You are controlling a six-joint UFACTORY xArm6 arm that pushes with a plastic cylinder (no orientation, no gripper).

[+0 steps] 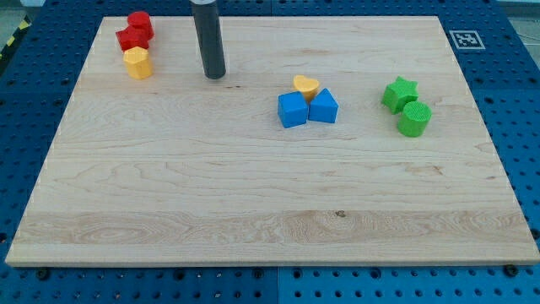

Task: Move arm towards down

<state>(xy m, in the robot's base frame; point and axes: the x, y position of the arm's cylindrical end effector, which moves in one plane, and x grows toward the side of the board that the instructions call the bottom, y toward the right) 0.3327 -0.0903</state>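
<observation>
Arm rod, dark and straight, stands on the pale wooden counter near the view's top, its end effector, my tip, resting on bare wood and touching no block. It has no jaws to open or shut and holds nothing.

Ordered by size, the counter comes first, filling most of the view over a blue pegboard base. Next comes the rod itself. Then the blocks: to the view's right of the tip, and a little lower, sit a blue cube and a blue wedge-like block, touching each other, with a yellow heart pressed against their upper edges. Farther right, well apart from the tip, a green star touches a green cylinder. To the tip's left, near the counter's corner, two red blocks of unclear shape are bunched above a yellow hexagonal block.

Moving down the view looks simple: the wood directly below the tip is open, so a straight line should disturb nothing, provided it does not drift right toward the blue pair.

No readable writing appears; only a black-and-white square marker sits on the blue pegboard just outside the counter's upper right corner.
</observation>
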